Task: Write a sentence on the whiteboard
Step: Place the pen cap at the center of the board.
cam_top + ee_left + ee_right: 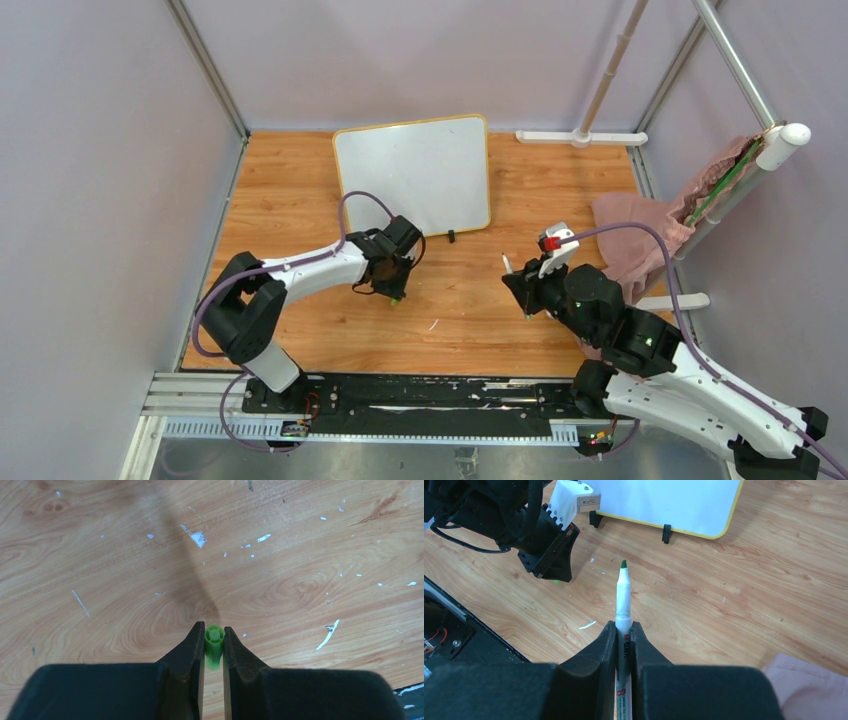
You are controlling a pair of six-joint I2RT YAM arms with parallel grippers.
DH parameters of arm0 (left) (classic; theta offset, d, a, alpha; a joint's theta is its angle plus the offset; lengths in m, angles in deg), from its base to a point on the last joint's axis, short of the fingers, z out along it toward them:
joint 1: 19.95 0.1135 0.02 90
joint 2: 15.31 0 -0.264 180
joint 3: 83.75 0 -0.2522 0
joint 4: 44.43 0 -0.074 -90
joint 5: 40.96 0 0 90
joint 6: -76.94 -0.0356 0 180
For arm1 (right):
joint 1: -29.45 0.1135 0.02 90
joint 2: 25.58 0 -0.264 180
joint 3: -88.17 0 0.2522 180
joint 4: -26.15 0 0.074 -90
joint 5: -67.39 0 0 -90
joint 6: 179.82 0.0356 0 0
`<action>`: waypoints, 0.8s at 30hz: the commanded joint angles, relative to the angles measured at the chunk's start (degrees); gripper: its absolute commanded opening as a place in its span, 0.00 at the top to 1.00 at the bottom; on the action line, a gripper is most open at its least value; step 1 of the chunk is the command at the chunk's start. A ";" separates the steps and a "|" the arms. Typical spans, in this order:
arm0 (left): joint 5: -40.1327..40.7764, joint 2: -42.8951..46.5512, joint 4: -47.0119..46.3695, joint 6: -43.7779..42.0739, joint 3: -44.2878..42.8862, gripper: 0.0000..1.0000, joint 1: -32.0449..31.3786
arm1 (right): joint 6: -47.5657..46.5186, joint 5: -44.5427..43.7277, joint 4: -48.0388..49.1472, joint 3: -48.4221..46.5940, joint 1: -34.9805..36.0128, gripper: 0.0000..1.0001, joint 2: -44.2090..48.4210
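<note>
The whiteboard [415,175] lies at the back middle of the wooden table, white with a yellow rim. Its face [664,500] looks blank, and no sentence shows on it. My left gripper [393,292] hangs just in front of the board's near left corner, pointing down. It is shut on a small green marker cap [214,645] held between its fingertips [214,630]. To the right, my right gripper [522,288] is shut on a white marker [623,597]. The marker's bare green tip points toward the board and stands apart from it, above the wood.
A pink cloth [640,235] lies at the right, beside my right arm. A white pole base [582,137] sits at the back right. The board's black clip feet [666,532] face me. A black rail [400,400] runs along the near edge.
</note>
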 commanded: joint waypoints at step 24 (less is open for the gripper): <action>-0.60 -5.69 -3.23 -0.90 -0.98 0.77 -1.22 | -2.05 -2.97 0.19 0.60 0.68 1.00 -0.01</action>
